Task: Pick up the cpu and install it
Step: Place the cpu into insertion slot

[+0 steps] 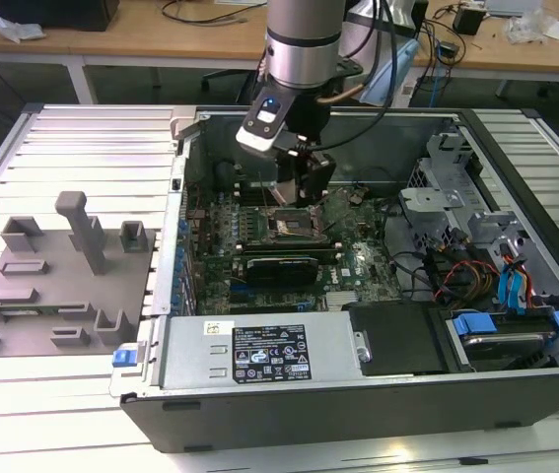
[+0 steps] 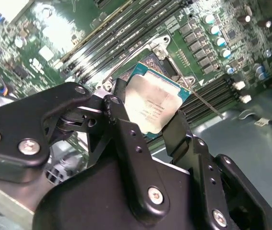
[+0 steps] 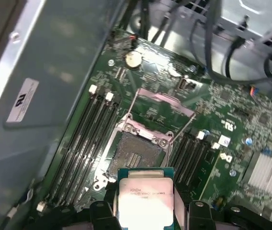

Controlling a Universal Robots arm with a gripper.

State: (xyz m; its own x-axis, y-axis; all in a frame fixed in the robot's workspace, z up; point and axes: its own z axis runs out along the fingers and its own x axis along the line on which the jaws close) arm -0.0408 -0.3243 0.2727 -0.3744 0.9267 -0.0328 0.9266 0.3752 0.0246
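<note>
In both wrist views the cpu (image 2: 151, 103) (image 3: 145, 194), a flat square chip with a silvery top and a thin rim, sits between the black fingers of my gripper (image 2: 150, 114) (image 3: 145, 212), which is shut on its two opposite edges. Just beyond the chip lies the open motherboard socket (image 3: 135, 155) (image 2: 151, 61), its metal frame swung up and its bed bare. The exterior view has the gripper (image 1: 307, 192) lowered inside the computer case (image 1: 259, 409), right above the socket (image 1: 292, 227). The chip hangs a little above the socket, apart from it.
Memory slots (image 3: 85, 139) run along both sides of the socket. A grey plastic tray (image 1: 52, 281) with upright blocks lies outside the case on the exterior view's left. A drive cage and cables (image 1: 466, 246) crowd the case's other end.
</note>
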